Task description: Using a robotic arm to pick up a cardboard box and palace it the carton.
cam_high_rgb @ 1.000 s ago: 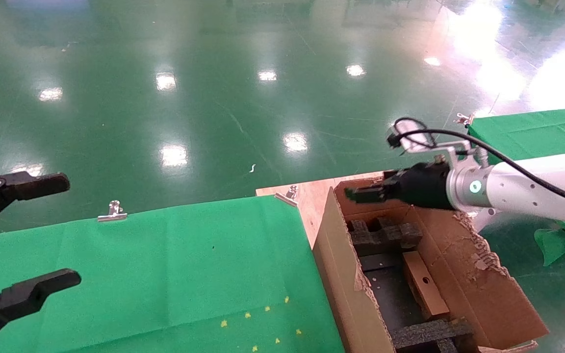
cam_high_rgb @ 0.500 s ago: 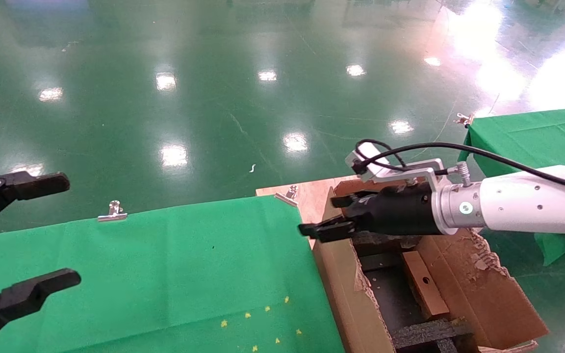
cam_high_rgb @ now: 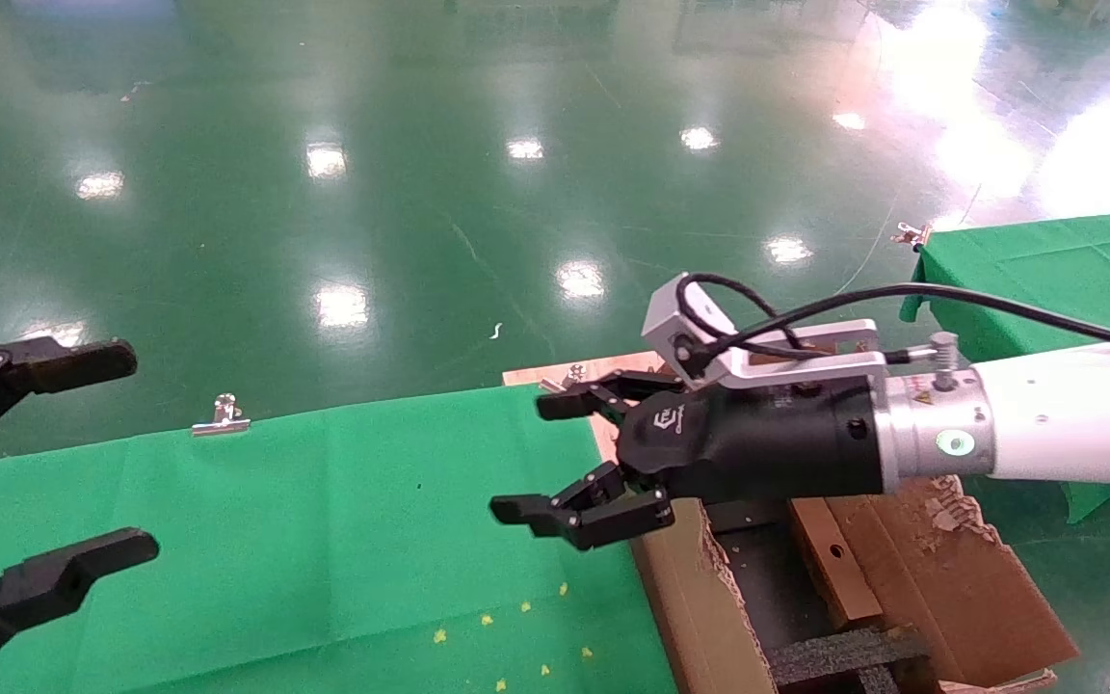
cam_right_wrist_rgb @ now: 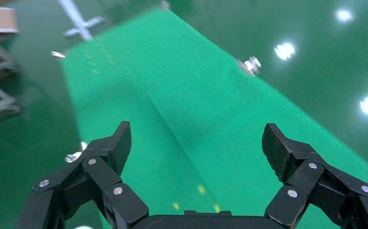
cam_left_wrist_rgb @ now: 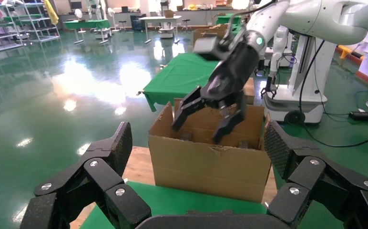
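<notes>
Swinging our right black two-finger gripper (cam_high_rgb: 555, 458) out toward 9 o'clock, jaws spread and empty; small brown cardboard box (cam_high_rgb: 834, 559) already sits inside the big torn carton (cam_high_rgb: 950, 569). Left gripper (cam_high_rgb: 35, 463) idles, open.

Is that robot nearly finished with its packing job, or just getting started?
One small cardboard box already lies inside the big carton, between black foam inserts. Right now the right gripper is open and empty, reaching out over the green table beside the carton. The left gripper waits open at the side. No other box is on that table, so what remains is unclear.
</notes>
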`<action>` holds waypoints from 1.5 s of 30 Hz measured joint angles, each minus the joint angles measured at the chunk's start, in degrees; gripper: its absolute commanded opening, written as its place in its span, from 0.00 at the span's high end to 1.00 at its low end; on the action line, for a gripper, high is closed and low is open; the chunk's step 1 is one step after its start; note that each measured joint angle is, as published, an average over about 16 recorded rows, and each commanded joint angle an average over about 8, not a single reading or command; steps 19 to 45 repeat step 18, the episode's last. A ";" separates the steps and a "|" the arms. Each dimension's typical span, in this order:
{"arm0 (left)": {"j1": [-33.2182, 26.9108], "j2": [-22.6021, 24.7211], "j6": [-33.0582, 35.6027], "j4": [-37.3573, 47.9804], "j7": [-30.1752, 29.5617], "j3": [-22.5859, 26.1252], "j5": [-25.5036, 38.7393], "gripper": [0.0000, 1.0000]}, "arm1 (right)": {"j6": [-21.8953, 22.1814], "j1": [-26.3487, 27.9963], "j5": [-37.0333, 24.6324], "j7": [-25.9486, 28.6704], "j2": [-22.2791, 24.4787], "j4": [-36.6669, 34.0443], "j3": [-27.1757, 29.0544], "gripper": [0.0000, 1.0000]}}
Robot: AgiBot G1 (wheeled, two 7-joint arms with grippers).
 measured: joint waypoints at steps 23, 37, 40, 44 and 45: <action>0.01 0.00 -0.01 0.01 0.00 0.00 -0.01 0.00 | -12.89 -7.86 17.57 -22.34 -2.17 -1.07 15.12 0.00; 0.01 0.00 -0.01 0.01 0.00 0.00 -0.01 0.00 | -12.89 -7.86 17.57 -22.34 -2.17 -1.07 15.12 0.00; 0.01 0.00 -0.01 0.01 0.00 0.00 -0.01 0.00 | -12.89 -7.86 17.57 -22.34 -2.17 -1.07 15.12 0.00; 0.01 0.00 -0.01 0.01 0.00 0.00 -0.01 0.00 | -12.89 -7.86 17.57 -22.34 -2.17 -1.07 15.12 0.00; 0.01 0.00 -0.01 0.01 0.00 0.00 -0.01 0.00 | -12.89 -7.86 17.57 -22.34 -2.17 -1.07 15.12 0.00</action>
